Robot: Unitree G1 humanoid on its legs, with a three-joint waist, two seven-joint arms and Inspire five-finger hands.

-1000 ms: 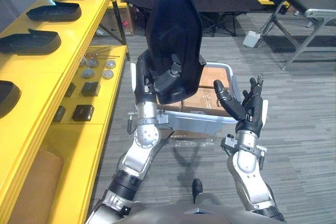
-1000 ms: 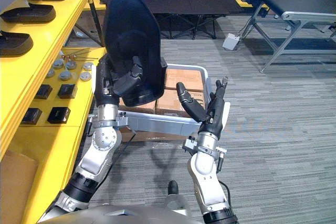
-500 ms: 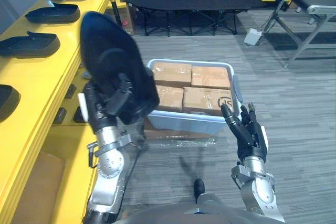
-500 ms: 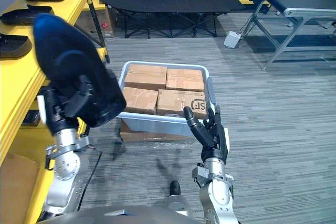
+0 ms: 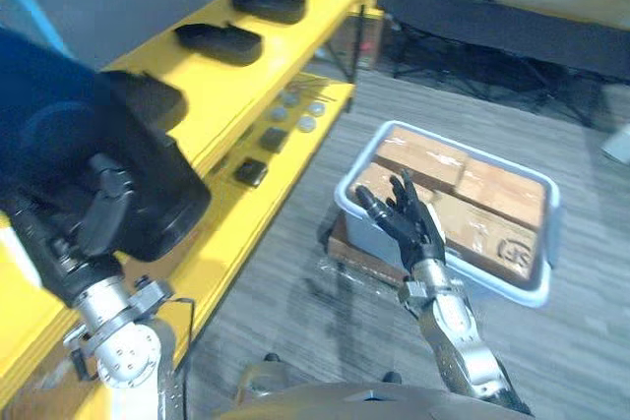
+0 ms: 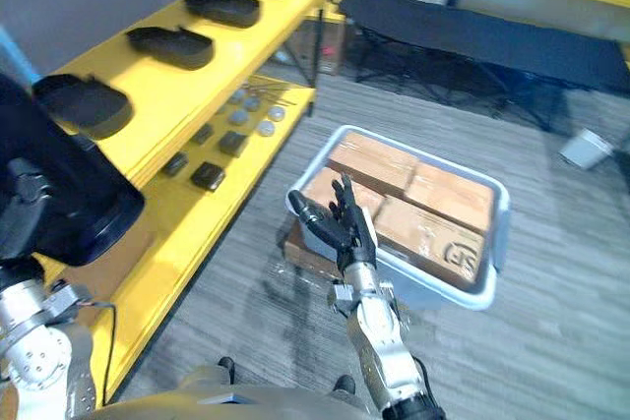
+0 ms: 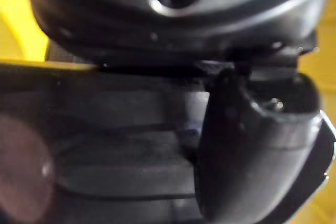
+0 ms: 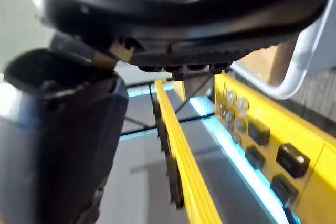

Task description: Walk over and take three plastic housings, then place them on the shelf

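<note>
Left eye view: at the frame's left edge the left robot hand [image 5: 98,218] has its fingers and thumb curled round a large black housing [image 5: 59,135], held up beside the yellow shelf [image 5: 226,86]. Other housings [image 5: 219,41] lie in a row on the shelf at upper left. The right robot hand [image 5: 406,223], at centre, is empty with fingers spread, in front of a bin [image 5: 549,223] of cardboard boxes [image 5: 492,194].

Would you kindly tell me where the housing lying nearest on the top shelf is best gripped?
Probably across its raised rim, from above on the aisle side: the nearest housing lies flat and low on the yellow shelf, edges exposed. The open right hand is free; the left hand holds a second housing.
</note>
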